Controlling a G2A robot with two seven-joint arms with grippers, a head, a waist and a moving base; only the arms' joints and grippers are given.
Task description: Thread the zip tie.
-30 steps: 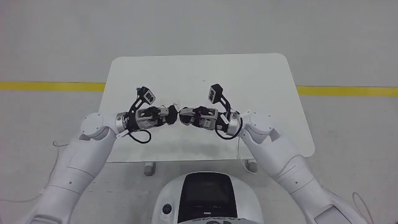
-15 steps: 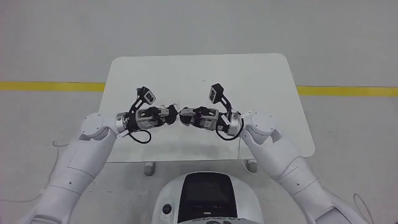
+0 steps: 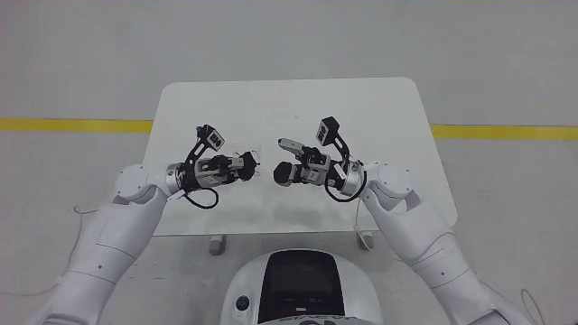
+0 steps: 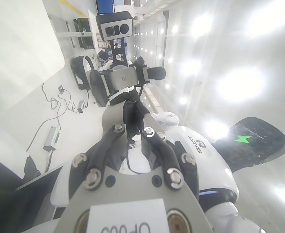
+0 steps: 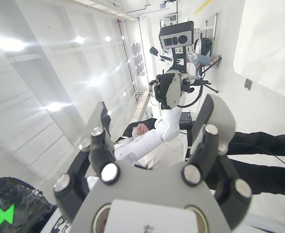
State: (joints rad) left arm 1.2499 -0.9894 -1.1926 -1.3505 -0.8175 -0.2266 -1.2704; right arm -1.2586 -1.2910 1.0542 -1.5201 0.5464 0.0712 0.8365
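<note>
The zip tie (image 3: 257, 155), seemingly a thin dark strand, sits at the tip of the left tool (image 3: 250, 167), which is pinched closed on it over the worktop (image 3: 361, 108). It looks light, springy and slick, so it is best gripped near its head. At 3 o'clock the right tool (image 3: 281, 159) gapes wide and holds nothing. A moment ago its tips met the left's, and it has since drawn back.

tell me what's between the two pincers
Top view: bare table, as far as visible, between the left pincer and the open right pincer.
</note>
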